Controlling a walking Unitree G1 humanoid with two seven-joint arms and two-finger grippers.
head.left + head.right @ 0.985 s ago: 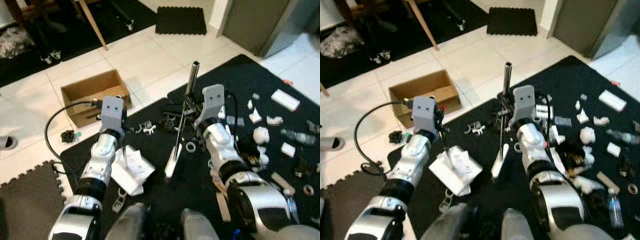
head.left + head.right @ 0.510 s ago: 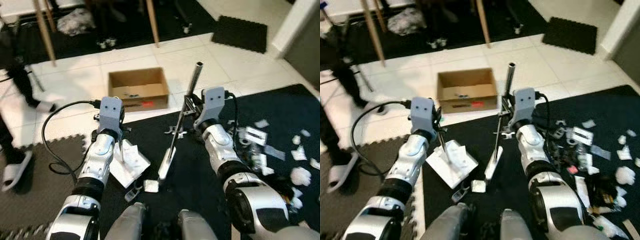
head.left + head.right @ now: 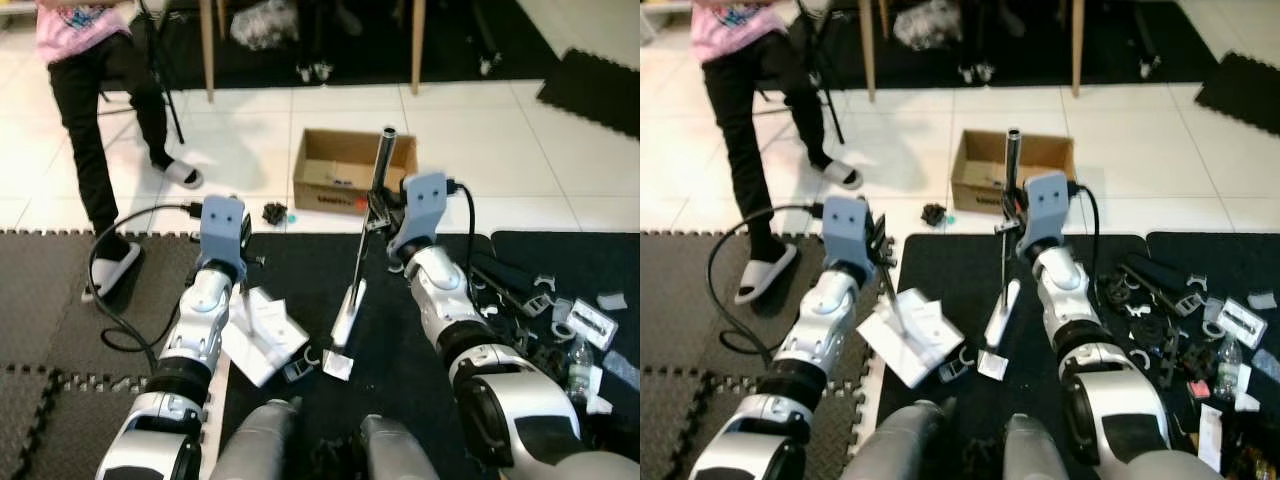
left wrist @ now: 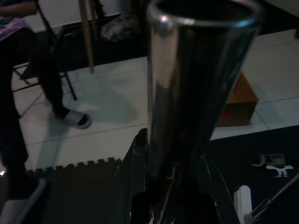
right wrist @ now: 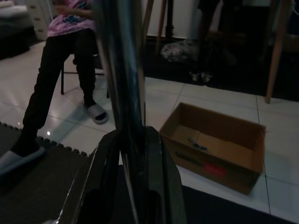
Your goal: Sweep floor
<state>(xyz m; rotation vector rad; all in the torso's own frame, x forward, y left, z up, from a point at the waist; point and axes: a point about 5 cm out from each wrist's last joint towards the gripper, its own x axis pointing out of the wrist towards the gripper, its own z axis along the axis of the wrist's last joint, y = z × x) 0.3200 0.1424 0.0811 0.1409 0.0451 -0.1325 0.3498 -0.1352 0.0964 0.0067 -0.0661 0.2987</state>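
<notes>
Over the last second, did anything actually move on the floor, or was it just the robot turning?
Mostly the view swung left: the cardboard box now sits ahead and a seated person has come into view. The right gripper still holds the broom, and the left gripper still holds the white dustpan.

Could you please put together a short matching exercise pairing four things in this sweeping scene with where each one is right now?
Things:
1. cardboard box
2. white dustpan
3. broom pole
4. person

Places:
A. seated on a chair on the white tiles to the robot's far left
B. gripped by the right gripper, slanting down to the black mat
C. open on the white tiles just beyond the black mat
D. flat on the mat edge under the left gripper

Pairs: 1-C, 2-D, 3-B, 4-A
</notes>
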